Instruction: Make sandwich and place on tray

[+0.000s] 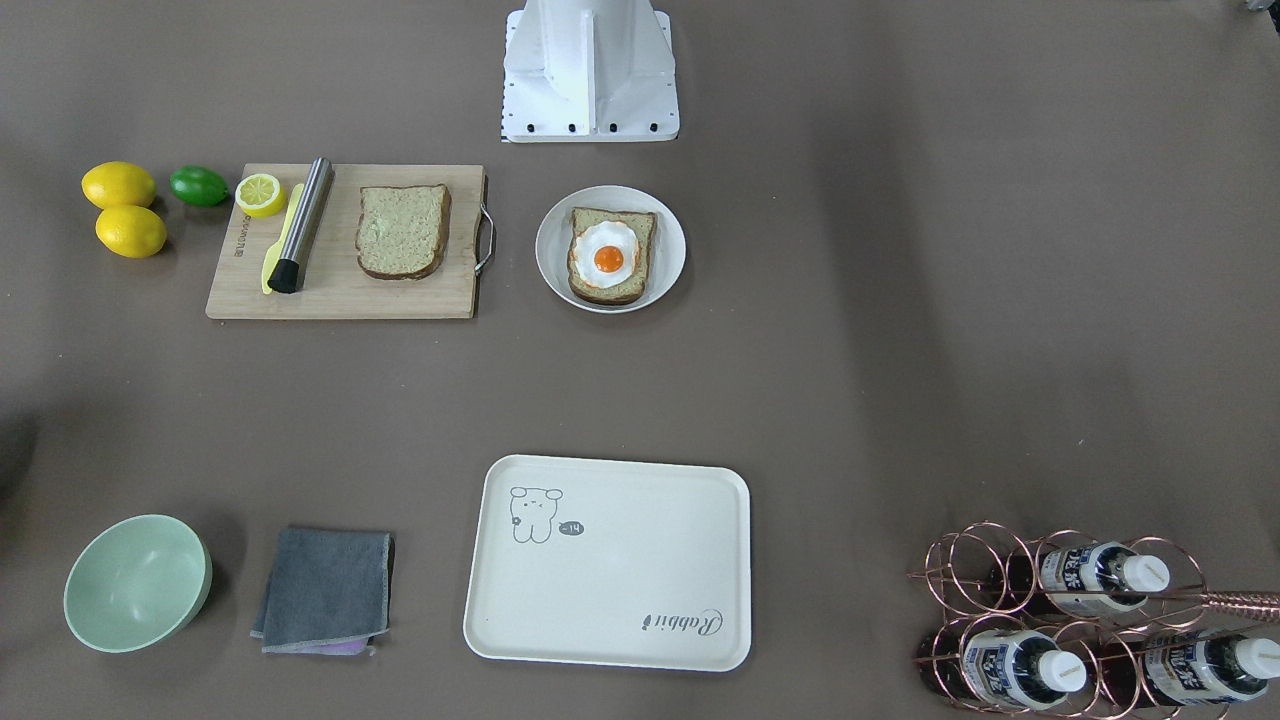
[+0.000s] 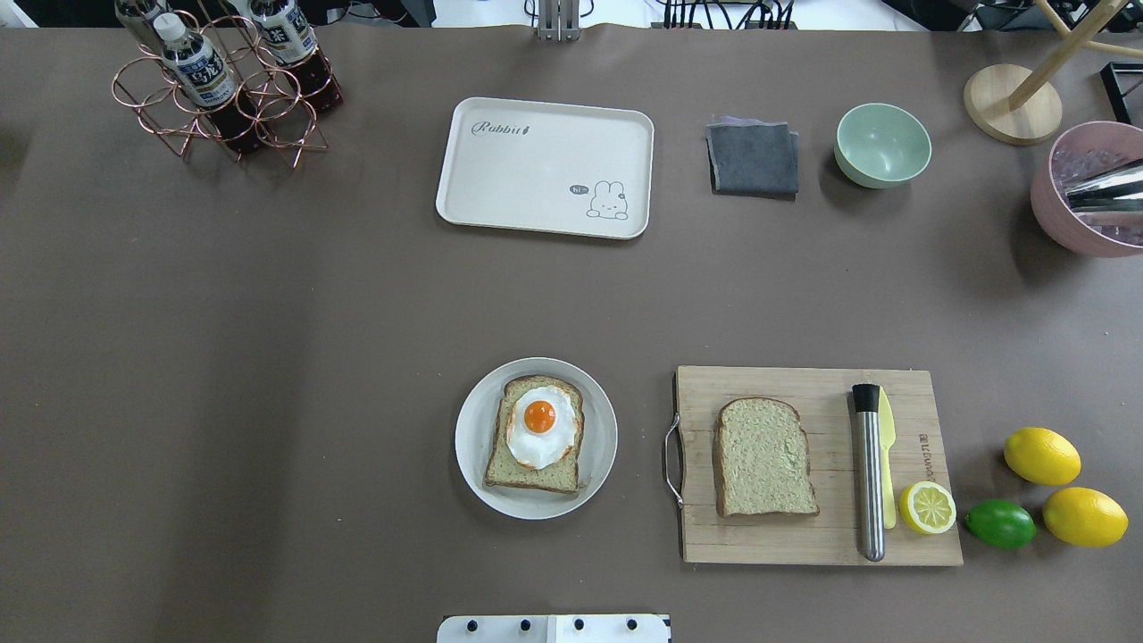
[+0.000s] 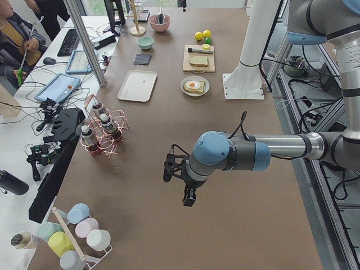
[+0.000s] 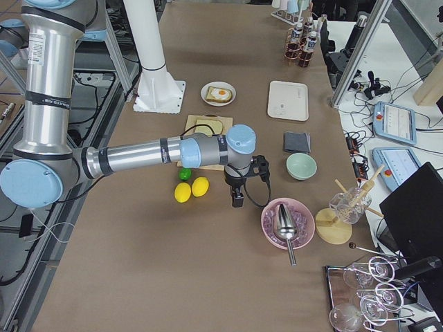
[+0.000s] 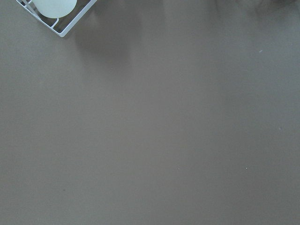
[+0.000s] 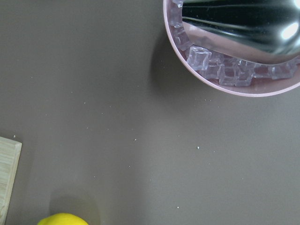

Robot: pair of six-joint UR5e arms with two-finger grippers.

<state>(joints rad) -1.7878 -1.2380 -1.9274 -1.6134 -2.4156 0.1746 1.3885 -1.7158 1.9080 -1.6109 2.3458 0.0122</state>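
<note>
On the plate [image 2: 471, 444], egg [image 2: 537, 445] tops 1 bread slice [image 2: 529, 478]; left end effector [image 3: 189, 198] and right end effector [image 4: 237, 200] are empty, but we cannot tell whether either is open.

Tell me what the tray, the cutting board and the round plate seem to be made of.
Tray: cream, matte, moulded rounded rim with printed drawing; likely plastic or melamine.
Cutting board: pale wood or bamboo, unvarnished look, parallel strip grain visible; its handle looks like bare metal wire.
Plate: white, smooth, faint sheen; ceramic or melamine, cannot tell which.
</note>
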